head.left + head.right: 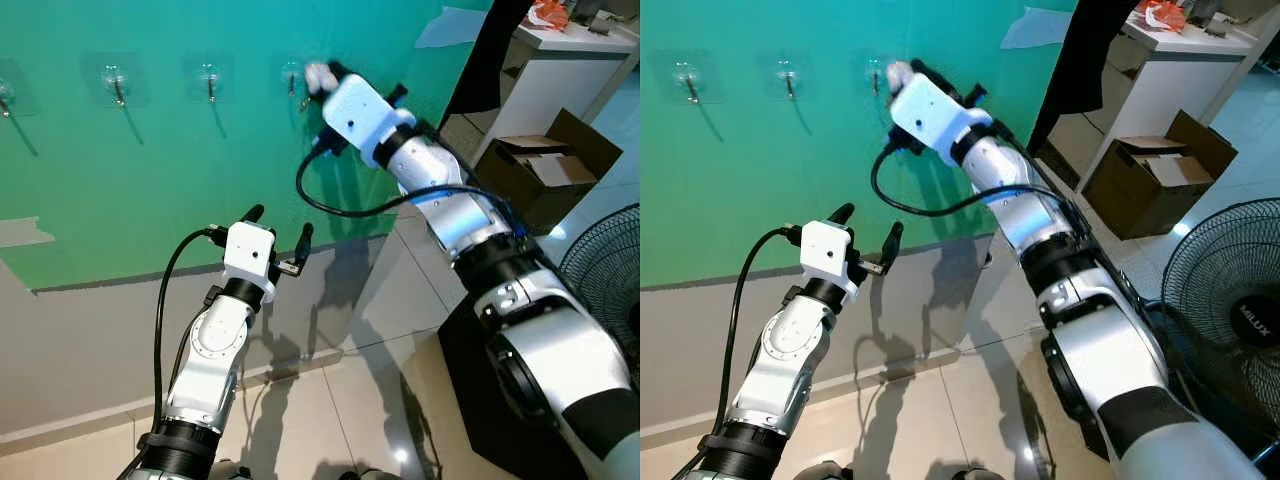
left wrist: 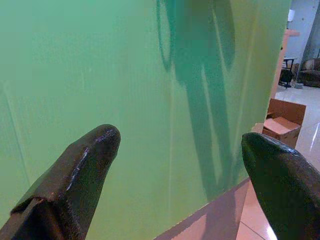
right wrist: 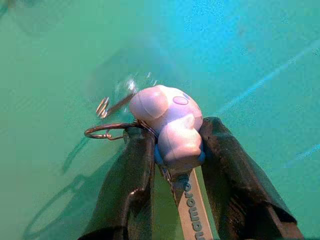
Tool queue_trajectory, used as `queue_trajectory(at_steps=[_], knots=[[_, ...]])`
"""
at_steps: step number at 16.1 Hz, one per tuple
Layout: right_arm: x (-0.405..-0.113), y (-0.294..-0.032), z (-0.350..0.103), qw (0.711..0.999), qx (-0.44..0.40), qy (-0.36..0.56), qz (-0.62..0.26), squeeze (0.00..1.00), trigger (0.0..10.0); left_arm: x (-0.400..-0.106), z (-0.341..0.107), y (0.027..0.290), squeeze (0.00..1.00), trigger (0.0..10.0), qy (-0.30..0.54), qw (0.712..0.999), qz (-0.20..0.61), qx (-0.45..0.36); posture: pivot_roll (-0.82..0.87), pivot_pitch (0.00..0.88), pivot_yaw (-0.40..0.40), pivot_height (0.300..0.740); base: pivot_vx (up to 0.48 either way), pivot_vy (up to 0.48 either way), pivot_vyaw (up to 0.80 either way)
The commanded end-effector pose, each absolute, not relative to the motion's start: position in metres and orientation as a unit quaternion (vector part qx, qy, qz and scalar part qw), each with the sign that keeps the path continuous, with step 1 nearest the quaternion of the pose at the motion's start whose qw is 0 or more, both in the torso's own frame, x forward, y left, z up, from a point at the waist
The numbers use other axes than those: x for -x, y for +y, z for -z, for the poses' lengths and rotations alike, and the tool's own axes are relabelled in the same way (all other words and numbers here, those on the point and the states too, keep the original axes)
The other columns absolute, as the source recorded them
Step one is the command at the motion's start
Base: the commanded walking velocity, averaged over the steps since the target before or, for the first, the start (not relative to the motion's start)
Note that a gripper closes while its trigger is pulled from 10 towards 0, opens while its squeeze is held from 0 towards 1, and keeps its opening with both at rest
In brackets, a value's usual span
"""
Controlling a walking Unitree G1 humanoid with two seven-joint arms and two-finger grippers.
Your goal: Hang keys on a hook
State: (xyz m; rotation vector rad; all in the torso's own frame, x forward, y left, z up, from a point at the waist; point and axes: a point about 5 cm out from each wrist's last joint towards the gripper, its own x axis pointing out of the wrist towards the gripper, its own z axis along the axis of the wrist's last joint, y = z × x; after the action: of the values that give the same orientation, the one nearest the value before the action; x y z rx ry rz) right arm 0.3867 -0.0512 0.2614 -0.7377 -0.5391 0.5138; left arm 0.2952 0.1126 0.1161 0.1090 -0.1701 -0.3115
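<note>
**Fingers clamped, ring short of hook**

Fingers of the right gripper (image 3: 172, 150) pinch the keys (image 3: 167, 127) by the pale charm. Beyond their tips stands the hook (image 3: 117, 102); the ring (image 3: 107, 132) juts beside one finger. Risk: the ring could slide past the hook. Left gripper (image 2: 180, 145) is spread, empty.

Teal-green wall (image 1: 150, 180) over a grey base; pale pink key charm (image 3: 170, 122); black fingers (image 3: 125, 185); brown box (image 1: 545, 165)
</note>
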Motion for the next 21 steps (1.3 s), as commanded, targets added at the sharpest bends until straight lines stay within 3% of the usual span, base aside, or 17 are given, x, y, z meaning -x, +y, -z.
queue_trajectory(at_steps=[1, 15, 21], knots=[[-0.388, -0.053, -0.269, 0.858, 0.364, -0.272, -0.24, 0.0, 10.0, -0.295, -0.118, 0.107, 0.0, 10.0, -0.091, 0.981, 0.16, -0.056, 0.03, 0.0, -0.134, 0.74, 0.0, 0.0, 0.0], [-0.387, -0.029, -0.271, 0.838, 0.377, -0.303, -0.253, 0.0, 10.0, -0.295, -0.118, 0.109, 0.0, 10.0, -0.092, 0.982, 0.152, -0.061, 0.04, 0.0, -0.146, 0.74, 0.0, 0.0, 0.0], [-0.378, -0.021, -0.233, 0.853, 0.347, -0.27, -0.28, 0.0, 10.0, -0.295, -0.117, 0.111, 0.0, 10.0, -0.089, 0.983, 0.147, -0.064, 0.04, 0.0, -0.149, 0.74, 0.0, 0.0, 0.0]])
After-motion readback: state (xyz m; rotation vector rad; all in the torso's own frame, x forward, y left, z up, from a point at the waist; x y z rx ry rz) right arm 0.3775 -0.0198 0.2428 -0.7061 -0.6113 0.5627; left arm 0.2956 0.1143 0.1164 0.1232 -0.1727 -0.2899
